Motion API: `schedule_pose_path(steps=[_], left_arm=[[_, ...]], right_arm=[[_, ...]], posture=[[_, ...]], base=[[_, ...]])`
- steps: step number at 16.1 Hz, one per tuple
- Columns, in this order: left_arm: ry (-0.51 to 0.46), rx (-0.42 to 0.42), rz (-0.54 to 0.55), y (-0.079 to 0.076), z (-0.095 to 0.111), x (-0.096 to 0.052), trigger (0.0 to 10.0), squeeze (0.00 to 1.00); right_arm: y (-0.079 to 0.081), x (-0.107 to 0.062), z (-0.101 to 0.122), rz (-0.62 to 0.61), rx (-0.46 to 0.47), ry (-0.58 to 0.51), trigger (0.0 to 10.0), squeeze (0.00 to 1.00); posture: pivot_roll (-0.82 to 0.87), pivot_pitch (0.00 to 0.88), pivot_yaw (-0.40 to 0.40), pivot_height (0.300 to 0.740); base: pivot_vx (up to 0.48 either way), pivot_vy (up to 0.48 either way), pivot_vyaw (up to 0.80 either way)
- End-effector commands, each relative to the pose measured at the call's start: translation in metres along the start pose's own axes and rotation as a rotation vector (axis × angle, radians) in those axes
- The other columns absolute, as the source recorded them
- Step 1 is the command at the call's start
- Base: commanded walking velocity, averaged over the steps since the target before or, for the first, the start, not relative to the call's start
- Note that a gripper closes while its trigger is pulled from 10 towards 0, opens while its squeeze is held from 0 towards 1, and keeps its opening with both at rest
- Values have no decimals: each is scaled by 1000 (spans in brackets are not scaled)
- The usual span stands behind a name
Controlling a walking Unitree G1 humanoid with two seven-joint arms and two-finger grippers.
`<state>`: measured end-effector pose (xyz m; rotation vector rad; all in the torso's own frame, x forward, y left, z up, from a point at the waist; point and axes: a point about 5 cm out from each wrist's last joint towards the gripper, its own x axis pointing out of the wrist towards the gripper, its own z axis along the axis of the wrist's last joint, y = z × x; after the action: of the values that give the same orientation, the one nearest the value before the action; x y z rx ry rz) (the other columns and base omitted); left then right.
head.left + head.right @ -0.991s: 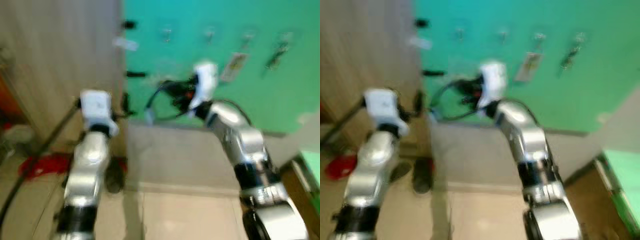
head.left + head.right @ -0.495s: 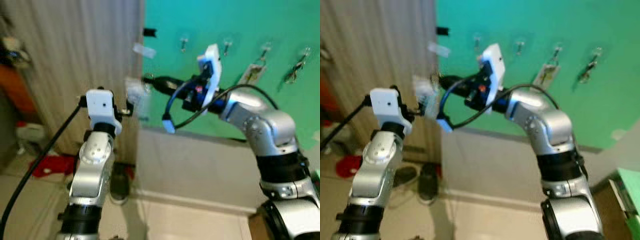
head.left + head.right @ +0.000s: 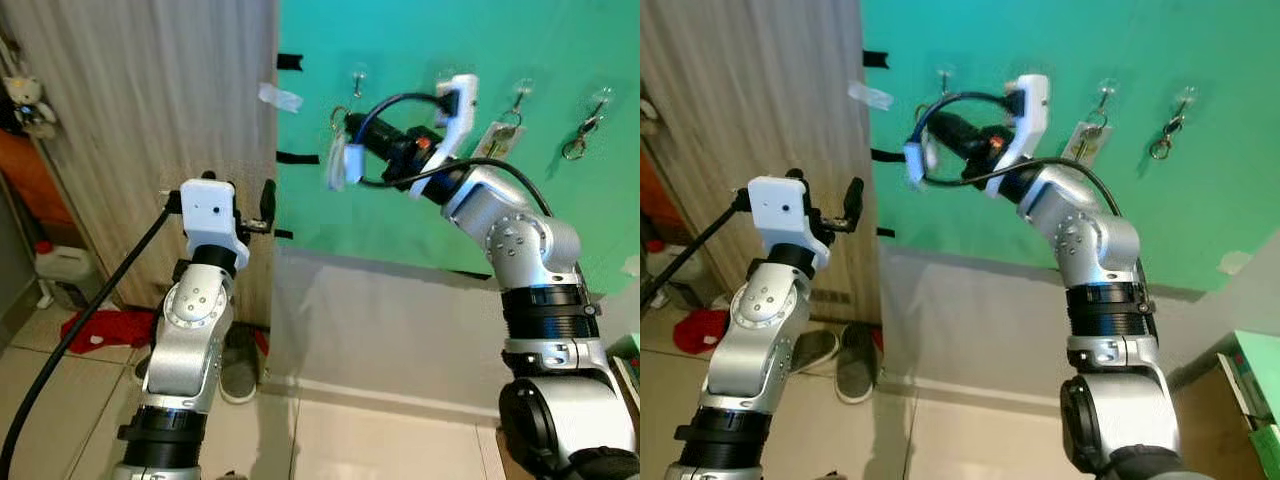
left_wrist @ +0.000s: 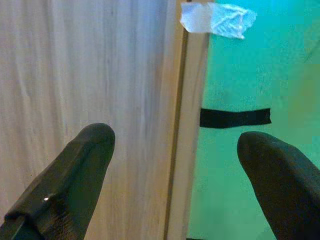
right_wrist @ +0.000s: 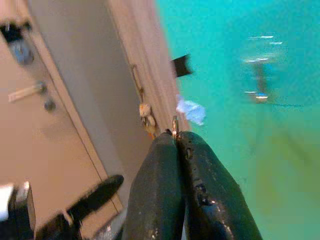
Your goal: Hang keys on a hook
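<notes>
Keys [image 3: 338, 118] dangle vertically from right gripper [image 3: 350, 122].

head stereo pair toward the green wall [image 3: 420, 40]; wrist cameras close along each end effector

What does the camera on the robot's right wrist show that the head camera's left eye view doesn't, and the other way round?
Right wrist view: the right gripper, black fingers pinched shut on a small metal key ring, seen close up.

Left eye view: both silver arms, the row of clear wall hooks, a tagged key and a metal clip already hanging, and shoes on the floor.

Both: the green wall with black tape strips, and the wood-grain panel.
</notes>
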<state>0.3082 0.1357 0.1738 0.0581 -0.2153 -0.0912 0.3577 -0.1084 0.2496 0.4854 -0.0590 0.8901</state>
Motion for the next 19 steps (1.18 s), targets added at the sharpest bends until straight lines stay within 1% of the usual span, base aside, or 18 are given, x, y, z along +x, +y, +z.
schedule_pose_path(steps=[1, 3, 8, 14, 19], left_arm=[[-2, 8, -21, -3, 1, 0, 10000, 0], [0, 8, -25, -4, 0, 0, 10000, 0], [-1, 13, -32, -5, 0, 1, 10000, 0], [-3, 27, -29, -4, 0, 0, 10000, 0], [-3, 33, -24, -3, 1, -1, 10000, 0]], right_arm=[[-4, -4, 6, -17, 34, -39, 0, 0], [-7, -5, 8, -20, 66, -61, 0, 0], [-7, -4, 12, -12, 78, -96, 0, 0], [-7, 8, 11, -10, 70, -121, 0, 0], [-11, 13, 13, -25, 68, -139, 0, 0]], posture=[[118, 0, -71, 740], [113, 0, -66, 740], [110, 0, -64, 740], [127, 0, -68, 740], [133, 0, -71, 740]], base=[[0, 0, 0], [0, 0, 0], [0, 0, 0], [0, 0, 0], [0, 0, 0]])
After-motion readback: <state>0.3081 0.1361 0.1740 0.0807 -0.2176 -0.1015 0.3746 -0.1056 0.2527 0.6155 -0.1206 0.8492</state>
